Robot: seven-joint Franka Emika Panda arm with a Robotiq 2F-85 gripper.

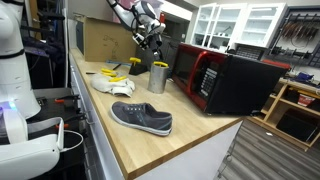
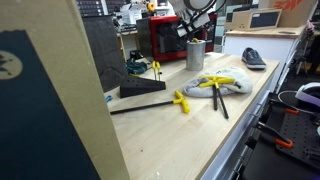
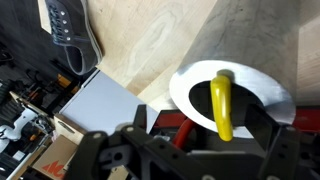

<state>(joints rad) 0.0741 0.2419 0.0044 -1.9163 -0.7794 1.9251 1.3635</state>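
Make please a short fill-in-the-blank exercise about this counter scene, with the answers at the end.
1. The gripper hangs directly ____ the metal cup.
2. In the wrist view, the object inside the cup is ____ in colour.
3. The gray shoe lies on the ____ counter.
Missing words: above; yellow; wooden.

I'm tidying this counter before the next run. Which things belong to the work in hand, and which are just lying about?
In hand:
pincer, hanging just above the cup
metal cup
yellow item standing in that cup

Lying about:
grey shoe
white cloth
red microwave
cardboard box
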